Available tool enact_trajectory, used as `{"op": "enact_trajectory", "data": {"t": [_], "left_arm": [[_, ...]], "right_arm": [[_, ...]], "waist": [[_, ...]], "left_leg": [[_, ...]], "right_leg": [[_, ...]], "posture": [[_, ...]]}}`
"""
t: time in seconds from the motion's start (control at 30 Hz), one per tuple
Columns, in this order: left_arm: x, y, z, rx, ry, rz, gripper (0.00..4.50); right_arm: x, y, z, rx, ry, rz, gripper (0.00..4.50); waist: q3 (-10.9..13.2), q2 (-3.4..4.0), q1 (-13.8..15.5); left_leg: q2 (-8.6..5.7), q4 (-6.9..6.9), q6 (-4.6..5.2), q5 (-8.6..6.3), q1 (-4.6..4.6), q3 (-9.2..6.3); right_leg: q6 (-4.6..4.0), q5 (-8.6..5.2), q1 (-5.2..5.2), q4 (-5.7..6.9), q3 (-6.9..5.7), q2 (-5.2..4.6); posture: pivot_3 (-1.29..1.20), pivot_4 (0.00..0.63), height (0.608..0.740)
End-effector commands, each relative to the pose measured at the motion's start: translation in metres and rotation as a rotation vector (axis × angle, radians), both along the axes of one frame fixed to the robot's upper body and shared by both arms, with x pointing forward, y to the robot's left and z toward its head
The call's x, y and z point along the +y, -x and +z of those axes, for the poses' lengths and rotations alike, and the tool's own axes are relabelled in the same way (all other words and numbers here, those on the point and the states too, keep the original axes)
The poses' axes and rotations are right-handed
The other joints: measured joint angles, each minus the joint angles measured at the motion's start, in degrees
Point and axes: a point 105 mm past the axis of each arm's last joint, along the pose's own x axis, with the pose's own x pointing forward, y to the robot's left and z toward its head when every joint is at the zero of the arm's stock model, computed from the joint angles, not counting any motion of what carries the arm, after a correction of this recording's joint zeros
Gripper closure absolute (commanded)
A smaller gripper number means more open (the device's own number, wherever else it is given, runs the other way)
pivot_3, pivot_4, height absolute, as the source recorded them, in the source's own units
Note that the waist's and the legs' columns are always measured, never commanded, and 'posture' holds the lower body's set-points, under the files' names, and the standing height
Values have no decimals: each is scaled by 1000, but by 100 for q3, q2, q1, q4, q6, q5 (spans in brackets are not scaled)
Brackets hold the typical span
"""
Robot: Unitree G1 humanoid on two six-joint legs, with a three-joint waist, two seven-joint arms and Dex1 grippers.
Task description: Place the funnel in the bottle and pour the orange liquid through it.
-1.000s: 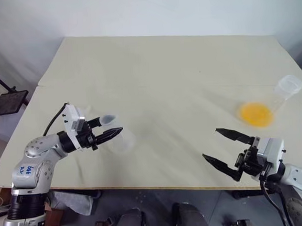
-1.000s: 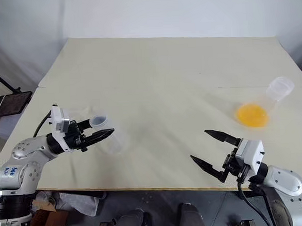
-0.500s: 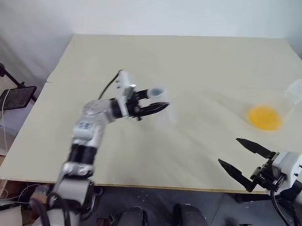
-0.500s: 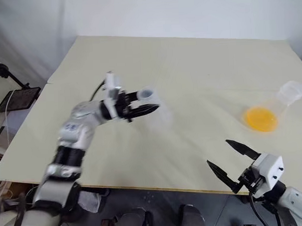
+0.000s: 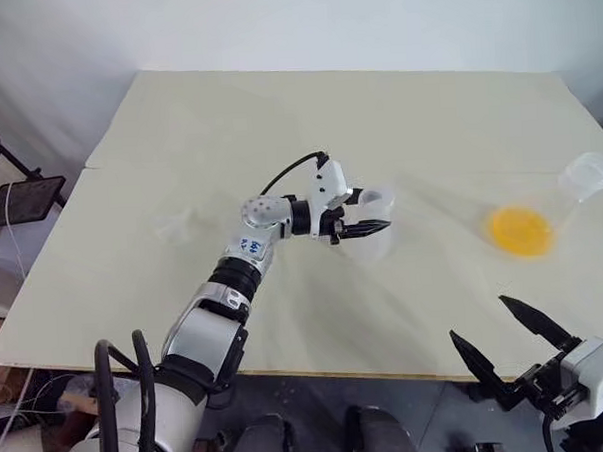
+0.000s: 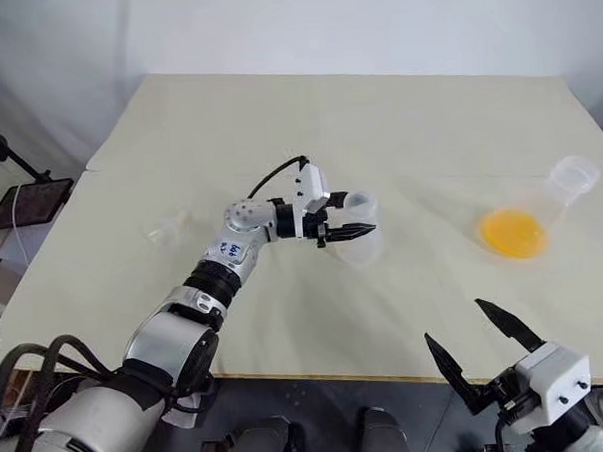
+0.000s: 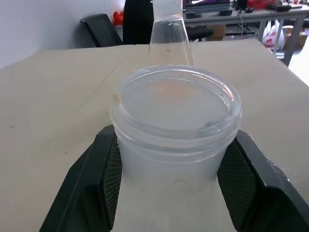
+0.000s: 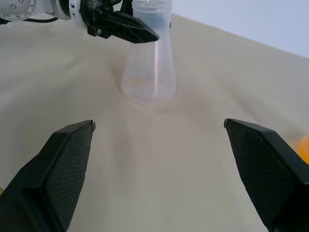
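Your left gripper is clamped on the neck of the bottle, one black finger on each side of the wide mouth (the left wrist view shows both pads pressed against the milky plastic just under the rim). The bottle stands upright near the middle of the bench, its flared base looking to rest on the surface; from the head views you cannot tell for sure whether it touches.

The orange liquid sits in the clearer flask, well off to the right of the bottle, pooled in that flask's wide base with its neck pointing toward the bench's far right edge.

The funnel lies on the bench on the left, well apart from the bottle and from both grippers, a small clear shape that is hard to make out.

Your right gripper hangs at the near edge of the bench with its fingers spread wide and nothing between them.
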Motion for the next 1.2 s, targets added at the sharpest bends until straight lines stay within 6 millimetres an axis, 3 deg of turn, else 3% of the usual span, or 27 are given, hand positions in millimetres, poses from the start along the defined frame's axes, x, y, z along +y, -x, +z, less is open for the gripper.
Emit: {"op": "enact_trajectory", "data": {"t": [0.03, 0.1, 0.3, 0.33, 0.57, 0.73, 1.03, 1.2], "left_arm": [[-4, 0, 0, -76, -38, -2, 2104], [-3, 0, -2, -83, -51, 0, 2104], [9, -1, 3, -14, -6, -4, 152], [12, -1, 6, 1, 15, -4, 36], [58, -3, 8, 46, 94, 57, 36], [105, 13, 7, 57, 185, 123, 36], [192, 71, -5, 62, 282, 457, 36], [271, 113, -26, 56, 289, 835, 36]], "right_arm": [[-5, 0, 18, -78, 0, -42, 0], [-6, -4, 21, -98, -19, -55, 0], [1, -15, 24, -113, -40, -17, 0], [2, -17, 25, -114, -40, -6, 0], [9, -35, 29, -125, -38, 86, 0], [17, -53, 33, -138, -40, 179, 0], [44, -75, 39, -130, -49, 413, 0], [53, -77, 34, -76, 11, 582, 0]], "waist": [[0, 0, 4], [0, 0, 2], [0, 0, -8], [0, 1, -13], [0, 0, -31], [-1, 1, -46], [-2, 4, -30], [-2, 5, -69]], "left_leg": [[0, 0, 0, 0, 0, -1], [1, 0, 0, 0, 2, -2], [3, 0, 1, 0, -4, -3], [2, 0, 1, 0, -6, -3], [3, 3, 1, 1, -6, -5], [4, 8, 0, 0, -3, -22], [9, 11, -6, -3, -6, -61], [13, 7, -9, -6, 4, -66]], "right_leg": [[0, 0, 0, 0, 0, -1], [0, 0, 1, 1, 2, -6], [0, 0, -9, 9, 2, -4], [0, 0, -15, 14, 1, -3], [0, 0, -24, 41, -1, -2], [-1, 0, -23, 51, 12, -13], [-3, -1, -6, 43, 20, -28], [-5, -1, 20, 0, 19, -27]], "posture": [[0, 150, 740], [0, 150, 740], [0, 150, 740], [0, 150, 740], [0, 150, 740], [0, 150, 740], [0, 150, 740], [0, 150, 740]]}}
